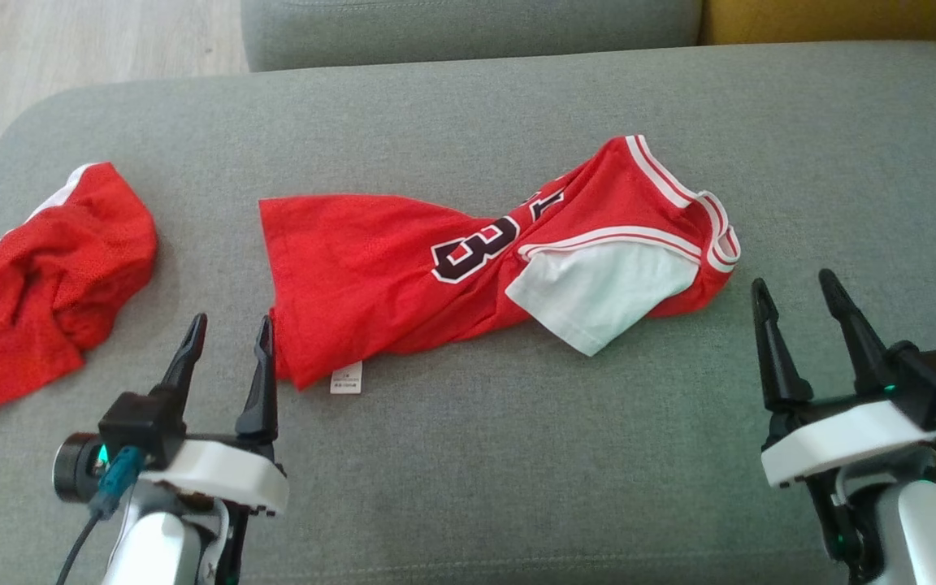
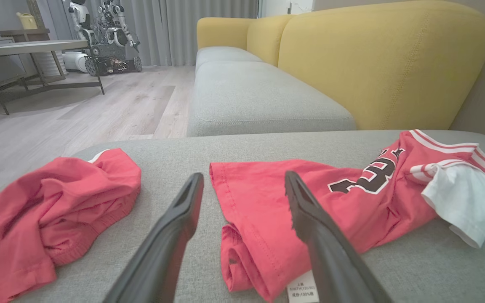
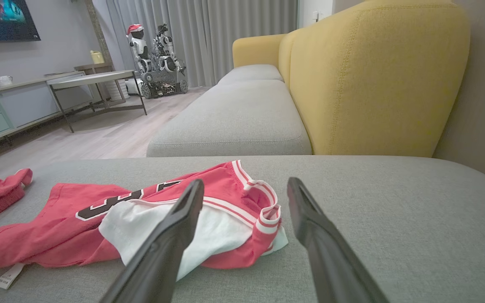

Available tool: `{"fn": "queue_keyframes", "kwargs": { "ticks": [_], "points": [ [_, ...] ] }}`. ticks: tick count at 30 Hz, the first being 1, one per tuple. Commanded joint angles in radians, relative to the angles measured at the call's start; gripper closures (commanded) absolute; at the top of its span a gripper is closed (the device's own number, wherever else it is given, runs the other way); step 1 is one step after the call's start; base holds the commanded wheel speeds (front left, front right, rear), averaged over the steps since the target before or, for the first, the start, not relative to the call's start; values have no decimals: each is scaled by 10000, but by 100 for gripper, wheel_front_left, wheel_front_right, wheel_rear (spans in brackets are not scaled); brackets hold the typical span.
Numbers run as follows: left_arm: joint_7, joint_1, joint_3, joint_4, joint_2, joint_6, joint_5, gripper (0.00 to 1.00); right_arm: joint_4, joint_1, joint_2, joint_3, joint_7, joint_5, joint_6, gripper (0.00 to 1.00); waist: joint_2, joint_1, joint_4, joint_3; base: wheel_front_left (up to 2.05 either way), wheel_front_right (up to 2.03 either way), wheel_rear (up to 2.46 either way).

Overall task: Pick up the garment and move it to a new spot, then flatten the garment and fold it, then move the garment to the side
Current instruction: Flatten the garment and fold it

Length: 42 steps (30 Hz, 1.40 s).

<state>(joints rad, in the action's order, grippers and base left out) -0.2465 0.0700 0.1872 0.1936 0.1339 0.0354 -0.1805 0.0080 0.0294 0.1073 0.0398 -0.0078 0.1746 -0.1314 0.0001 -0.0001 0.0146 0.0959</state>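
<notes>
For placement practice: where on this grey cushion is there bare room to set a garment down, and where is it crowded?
Free: the near strip of cushion between left gripper and right gripper; the right end beyond the jersey; a narrow gap between jersey and crumpled red garment. Crowded: middle, left end.

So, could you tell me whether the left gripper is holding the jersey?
No, the left gripper stands wide open beside the jersey, at its near corner, gripping nothing.

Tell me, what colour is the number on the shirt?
The number is black with a white outline, on the red shirt. The head view shows it best.
</notes>
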Motion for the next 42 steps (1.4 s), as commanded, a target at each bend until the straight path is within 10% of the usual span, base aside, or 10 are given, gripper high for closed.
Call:
{"fn": "queue_keyframes", "kwargs": {
  "ticks": [1, 30, 32, 42],
  "points": [
    [-21, 261, -317, -390, 233, 66, -69, 0, -429, 184, 26, 149, 23, -79, 7, 0, -1, 1, 11, -2, 0, 0, 0],
    [1542, 1330, 372, 2182, 127, -952, -1043, 0, -416, 550, -8, 507, 65, 218, 7, 0, -1, 1, -376, 777, 0, 0, 0],
    [1412, 1408, 437, 2250, 117, -1098, -1143, 100, -390, 556, -6, 481, 36, 222, 7, 0, -1, 1, -405, 801, 0, 0, 0],
    [1325, 1418, 857, 68, 468, -1414, -1249, 100, -341, 416, -50, 213, -7, 249, 7, 0, -1, 1, -142, 717, 0, 0, 0]
  ]
}}
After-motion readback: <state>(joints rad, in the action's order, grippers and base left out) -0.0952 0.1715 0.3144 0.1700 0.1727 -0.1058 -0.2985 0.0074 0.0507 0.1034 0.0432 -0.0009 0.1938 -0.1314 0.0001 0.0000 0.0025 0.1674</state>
